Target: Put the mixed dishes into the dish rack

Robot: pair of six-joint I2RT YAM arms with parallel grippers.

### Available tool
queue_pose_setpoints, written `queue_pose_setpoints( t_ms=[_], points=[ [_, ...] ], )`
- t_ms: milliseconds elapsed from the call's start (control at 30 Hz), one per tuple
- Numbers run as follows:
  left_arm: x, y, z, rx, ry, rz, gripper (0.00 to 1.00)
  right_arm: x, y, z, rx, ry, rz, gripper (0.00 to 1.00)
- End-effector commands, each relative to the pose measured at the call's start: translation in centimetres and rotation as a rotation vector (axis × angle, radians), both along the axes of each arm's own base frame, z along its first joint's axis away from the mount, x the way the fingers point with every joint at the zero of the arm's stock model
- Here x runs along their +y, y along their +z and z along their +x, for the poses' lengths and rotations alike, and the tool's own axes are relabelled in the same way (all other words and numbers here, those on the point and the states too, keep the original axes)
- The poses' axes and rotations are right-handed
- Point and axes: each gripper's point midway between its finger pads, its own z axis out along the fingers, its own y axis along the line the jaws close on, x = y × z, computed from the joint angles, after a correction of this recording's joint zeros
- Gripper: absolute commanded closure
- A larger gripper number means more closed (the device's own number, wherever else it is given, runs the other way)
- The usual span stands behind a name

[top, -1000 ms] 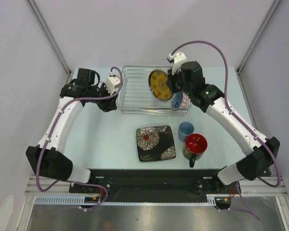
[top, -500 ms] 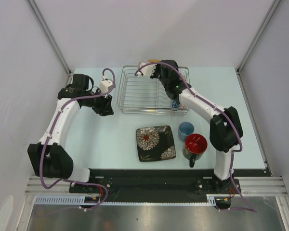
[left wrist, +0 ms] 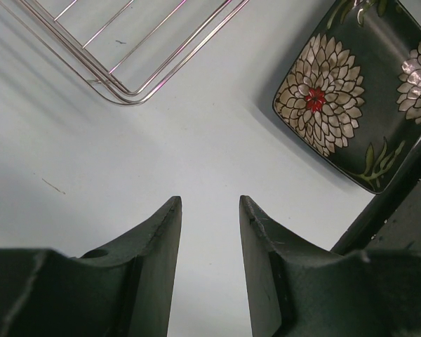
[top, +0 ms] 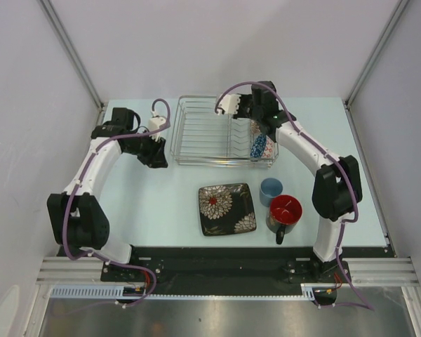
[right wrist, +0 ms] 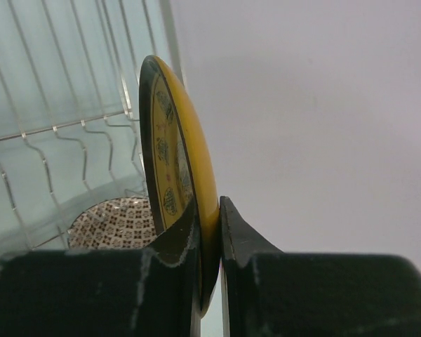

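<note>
The right gripper (right wrist: 209, 210) is shut on the lower edge of a round yellow plate with a dark rim (right wrist: 179, 140). The plate stands upright and edge-on over the right end of the silver wire dish rack (top: 203, 133). From above, this gripper (top: 255, 121) covers the plate. A pinkish-beige patterned bowl (right wrist: 112, 221) lies in the rack just beneath it, and a blue patterned bowl (top: 262, 147) stands at the rack's right end. On the table sit a dark square flowered plate (top: 227, 208), a light-blue cup (top: 271, 190) and a dark mug with a red inside (top: 284, 210). The left gripper (left wrist: 210, 203) is open and empty, left of the rack.
The rack's near left corner (left wrist: 126, 88) lies ahead of the left gripper (top: 156, 156), with the square plate (left wrist: 351, 91) off to its right. Grey enclosure walls stand close on both sides and behind the table. The cup and mug stand tight together.
The right arm swung the yellow plate from face-up over the rack to upright and edge-on at the rack's right end. The left gripper shifted slightly beside the rack.
</note>
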Motion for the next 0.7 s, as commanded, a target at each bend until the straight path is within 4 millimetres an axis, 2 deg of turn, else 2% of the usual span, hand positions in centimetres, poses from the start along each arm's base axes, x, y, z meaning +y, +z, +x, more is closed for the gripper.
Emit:
queue_pose_setpoints(
  t_ms=[0,300,467,667],
  points=[
    [-0.2,0.6,0.7,-0.019,0.005,-0.03,0.56,0.5,3.3,-1.0,0.003,0.101,0.076,1.0],
    [-0.4,0.7,1.3,-0.007,0.012,-0.041,0.56,0.6,-0.6,0.2,0.05,0.101,0.07,1.0],
    [-0.3,0.5,1.2,-0.001,0.012,-0.037,0.56,0.9,-2.2,0.9,0.065,0.102,0.068,1.0],
    [-0.3,-0.2,1.3,0.014,0.009,-0.033,0.56,0.4,-3.7,1.6,0.077,0.082,0.063,1.0]
  ],
)
